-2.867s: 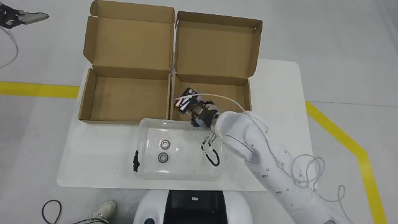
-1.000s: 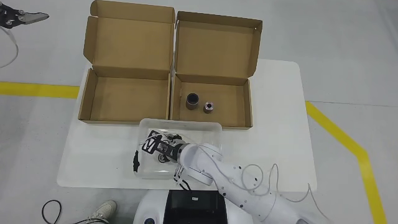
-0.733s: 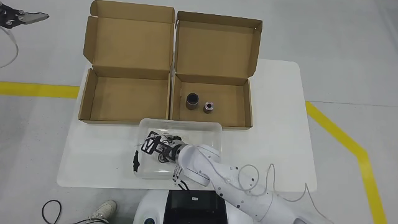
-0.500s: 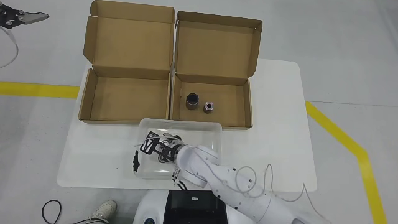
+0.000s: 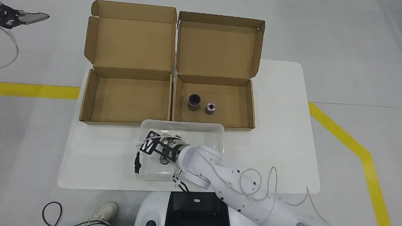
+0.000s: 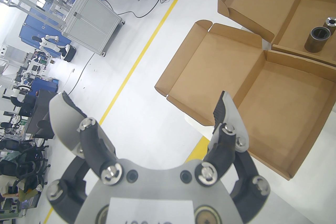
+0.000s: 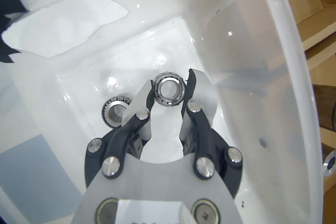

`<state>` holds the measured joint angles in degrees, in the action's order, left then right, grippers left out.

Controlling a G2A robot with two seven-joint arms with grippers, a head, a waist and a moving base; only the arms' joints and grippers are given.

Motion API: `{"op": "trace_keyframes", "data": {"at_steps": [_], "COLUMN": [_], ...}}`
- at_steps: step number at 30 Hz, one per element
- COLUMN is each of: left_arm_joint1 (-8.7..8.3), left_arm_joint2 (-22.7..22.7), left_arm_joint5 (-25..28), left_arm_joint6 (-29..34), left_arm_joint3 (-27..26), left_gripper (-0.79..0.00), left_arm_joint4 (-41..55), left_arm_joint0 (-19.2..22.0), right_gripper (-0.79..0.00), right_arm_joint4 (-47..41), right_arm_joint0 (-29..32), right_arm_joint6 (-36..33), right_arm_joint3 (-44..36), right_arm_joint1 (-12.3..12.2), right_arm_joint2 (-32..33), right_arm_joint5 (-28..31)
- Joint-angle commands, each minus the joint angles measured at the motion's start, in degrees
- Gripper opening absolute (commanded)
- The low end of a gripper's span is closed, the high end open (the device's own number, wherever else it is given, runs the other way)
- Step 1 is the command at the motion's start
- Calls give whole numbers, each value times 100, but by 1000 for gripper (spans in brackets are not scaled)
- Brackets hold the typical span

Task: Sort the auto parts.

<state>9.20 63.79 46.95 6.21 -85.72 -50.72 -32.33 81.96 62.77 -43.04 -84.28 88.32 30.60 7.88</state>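
The bearing (image 7: 169,89) sits on the floor of the clear bin (image 5: 182,123), which stands at the 6 o'clock edge of the table (image 5: 276,100). The right gripper (image 7: 170,79) is down inside the bin, toward its 9 o'clock end, and its two pads pinch the bearing's outer ring from opposite sides. A second bearing (image 7: 115,113) lies just beside the outside of one finger, apart from the held one.

This looks like the pick-up step with the grasp made and the lift not yet done. The next move calls for the gripper to open and close again in the bin, then a straight rise until the part is over the bin's rim, then a carry toward 12 o'clock to a box. The right box (image 5: 220,119) already holds a dark sleeve (image 5: 193,102) and a small metal bushing (image 5: 211,107). So the left box (image 5: 125,100), at 11 o'clock from the bin, seems the likely home for bearings.

The bin's walls are tall and close around the fingers, and the neighbouring bearing could be nudged by any sideways drift. The boxes' near walls stand right behind the bin's 12 o'clock rim, so the carry needs height there. Above the boxes there is open room, with their lids folded back flat.

The left gripper (image 6: 143,101) hangs with its fingers spread wide, off the table at 10 o'clock.
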Motion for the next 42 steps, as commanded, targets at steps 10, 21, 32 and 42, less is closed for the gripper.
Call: {"op": "trace_keyframes", "data": {"at_steps": [10, 21, 32, 42], "left_arm_joint1": [0, 0, 0, 0], "left_arm_joint2": [0, 0, 0, 0], "left_arm_joint5": [0, 0, 0, 0], "left_arm_joint6": [0, 0, 0, 0], "left_arm_joint3": [0, 0, 0, 0], "left_gripper": [0, 0, 0, 0], "left_arm_joint4": [0, 0, 0, 0], "left_arm_joint0": [0, 0, 0, 0], "right_gripper": [-785, -465, -474, -588], "right_arm_joint4": [168, 205, 177, 253], "right_arm_joint0": [196, 318, 282, 210], "right_arm_joint6": [-164, -209, -160, -196], "right_arm_joint3": [-87, -149, -8, 140], "right_arm_joint1": [-84, -97, -43, 21], "right_arm_joint2": [306, 418, 424, 387], "right_arm_joint5": [53, 155, 206, 157]}}
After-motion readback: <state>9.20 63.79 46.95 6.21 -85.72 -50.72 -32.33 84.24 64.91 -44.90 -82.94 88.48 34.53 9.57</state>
